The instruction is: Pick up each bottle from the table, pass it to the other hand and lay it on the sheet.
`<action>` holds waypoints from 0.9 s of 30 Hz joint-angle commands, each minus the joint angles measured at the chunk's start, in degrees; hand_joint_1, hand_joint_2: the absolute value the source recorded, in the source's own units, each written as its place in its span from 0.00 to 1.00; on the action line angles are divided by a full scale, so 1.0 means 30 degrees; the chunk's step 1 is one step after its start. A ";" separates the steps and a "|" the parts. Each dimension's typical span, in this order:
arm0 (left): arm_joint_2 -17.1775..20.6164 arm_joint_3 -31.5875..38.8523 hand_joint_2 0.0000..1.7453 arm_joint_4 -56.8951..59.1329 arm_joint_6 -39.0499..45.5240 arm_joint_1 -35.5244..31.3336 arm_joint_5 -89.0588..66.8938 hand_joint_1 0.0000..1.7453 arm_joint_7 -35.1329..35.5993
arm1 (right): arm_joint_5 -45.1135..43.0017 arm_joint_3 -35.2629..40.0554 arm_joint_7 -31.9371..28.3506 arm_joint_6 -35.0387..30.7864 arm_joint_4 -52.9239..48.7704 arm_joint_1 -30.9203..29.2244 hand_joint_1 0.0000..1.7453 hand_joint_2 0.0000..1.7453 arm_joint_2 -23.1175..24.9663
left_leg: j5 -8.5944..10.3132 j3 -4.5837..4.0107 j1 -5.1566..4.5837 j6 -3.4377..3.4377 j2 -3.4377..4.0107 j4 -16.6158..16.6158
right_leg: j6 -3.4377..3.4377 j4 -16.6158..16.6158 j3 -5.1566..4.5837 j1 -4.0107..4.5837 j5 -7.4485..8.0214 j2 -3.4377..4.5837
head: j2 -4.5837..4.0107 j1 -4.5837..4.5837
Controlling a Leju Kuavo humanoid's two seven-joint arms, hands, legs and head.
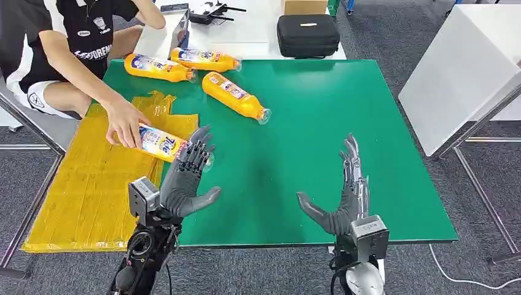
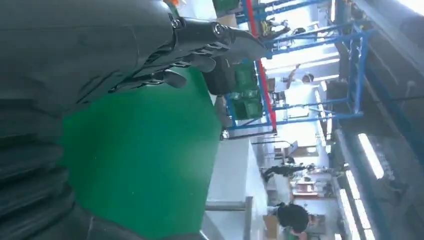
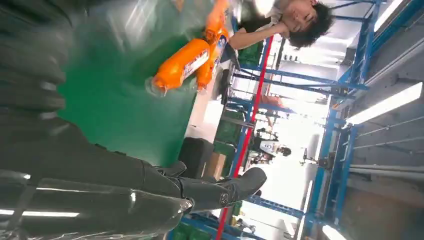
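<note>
From the head view I see my left hand (image 1: pixel 184 178) raised over the green tabletop (image 1: pixel 319 153), fingers spread, tips just beside a bottle (image 1: pixel 161 143) that a person's hand (image 1: pixel 125 123) holds at the edge of the yellow sheet (image 1: pixel 92 184). My right hand (image 1: pixel 345 196) is up too, fingers apart and holding nothing. Three more bottles (image 1: pixel 235 94) lie at the far side.

In the left wrist view, my fingers (image 2: pixel 210 42) reach out above the green surface.

The right wrist view is blurred, showing orange bottles (image 3: pixel 182 65) on the green.
</note>
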 commanded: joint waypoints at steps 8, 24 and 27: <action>0.0603 -0.1694 1.00 0.1650 0.2187 -0.0803 -0.1452 0.00 0.1267 | 0.0020 -0.0038 0.1727 0.0098 0.0105 0.0224 0.00 1.00 -0.0070 | -0.0026 0.0077 0.0002 -0.0030 -0.0009 -0.0014 | -0.0004 -0.0016 0.0085 0.0000 -0.0031 -0.0005 | 0.0000 0.0000; 0.0529 -0.1511 1.00 0.2110 0.1865 -0.0854 -0.0288 0.00 0.1658 | -0.0002 -0.0064 0.2566 0.0579 0.0448 -0.0065 0.00 1.00 -0.0051 | -0.0048 0.0120 0.0003 -0.0039 0.0010 -0.0008 | -0.0004 -0.0013 0.0126 0.0000 -0.0047 0.0015 | 0.0000 0.0000; 0.0548 -0.1515 1.00 0.2182 0.1826 -0.0844 -0.0102 0.00 0.1742 | 0.0085 0.0061 0.2628 0.0707 0.0495 -0.0061 0.00 1.00 -0.0118 | -0.0026 0.0078 0.0000 -0.0029 0.0008 -0.0014 | -0.0004 -0.0016 0.0083 -0.0001 -0.0026 0.0012 | 0.0000 0.0000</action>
